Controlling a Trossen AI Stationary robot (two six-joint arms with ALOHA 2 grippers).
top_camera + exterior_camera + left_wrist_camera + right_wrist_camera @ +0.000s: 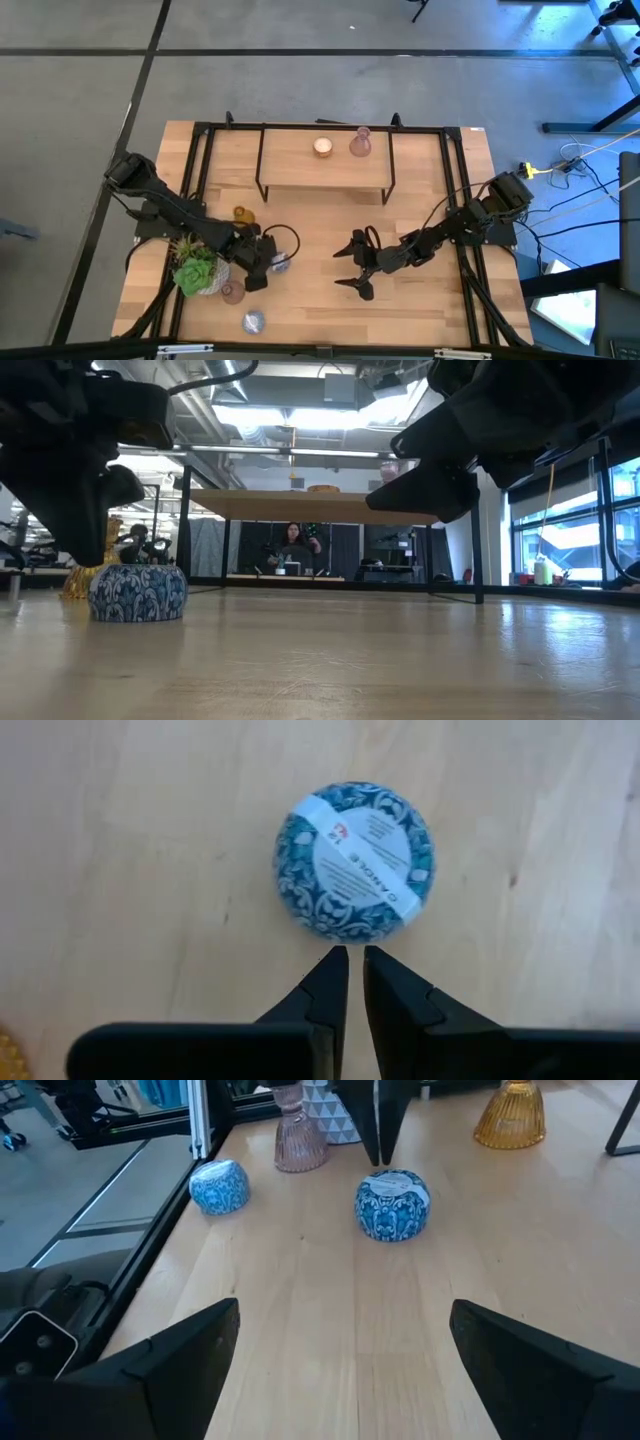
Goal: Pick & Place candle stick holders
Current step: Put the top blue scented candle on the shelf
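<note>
Left claw (356, 963) nearly shut, empty, over blue patterned round holder (355, 858) on wooden worktop (420, 290); right claw (340, 1340) wide open, empty, facing it; amber holder (511, 1115), pink holder (300, 1130), second blue holder (219, 1186) nearby; succulent (196, 270) beside; person (293, 545) in room behind.

This is looking like a robotics lab or test workshop in an open industrial hall. A wooden table (320, 290) inside a black metal frame (200, 150) is standing on a grey concrete floor (300, 90) marked with dark lines, and loose cables (570, 170) are trailing beside it. Beyond the table, exposed ceiling ducts (260, 435) are running overhead, large windows (560, 535) are lining one side, and a person (293, 545) is sitting at a far workstation.
</note>
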